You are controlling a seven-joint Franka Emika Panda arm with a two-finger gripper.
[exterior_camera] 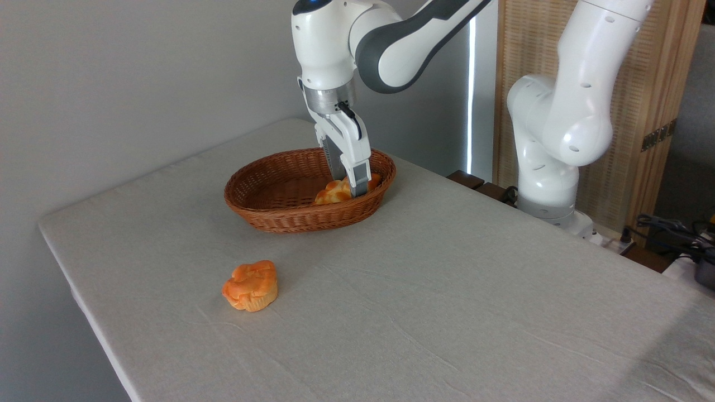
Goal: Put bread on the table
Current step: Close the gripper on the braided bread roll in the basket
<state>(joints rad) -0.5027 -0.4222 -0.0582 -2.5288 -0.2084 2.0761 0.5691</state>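
Toward seven o'clock on the table (pixel 447 290), a round orange muffin-shaped pastry (pixel 251 286) sat alone on the wrinkled grey-beige cloth, well apart from everything else; it was not the item the task named, so it seemed best left where it lay. Up at about eleven o'clock stood the oval wicker basket (pixel 268 209), and the braided bread (pixel 334 191) lay inside it at its three o'clock end, low against the wall with only its knobbly golden top showing over the rim. The gripper (pixel 353 185) reached straight down into that end of the basket, its fingers set on either side of the loaf near its middle, probably because a grip across the narrow width of a long loaf holds steadier than one at a tapered tip. The jaws stood close about the bread, but the near finger hid the contact, so I could not tell whether they had clamped it or merely bracketed it. At three o'clock, off the table's edge, the arm's white base (pixel 550 184) rose before a wooden screen (pixel 642 111).
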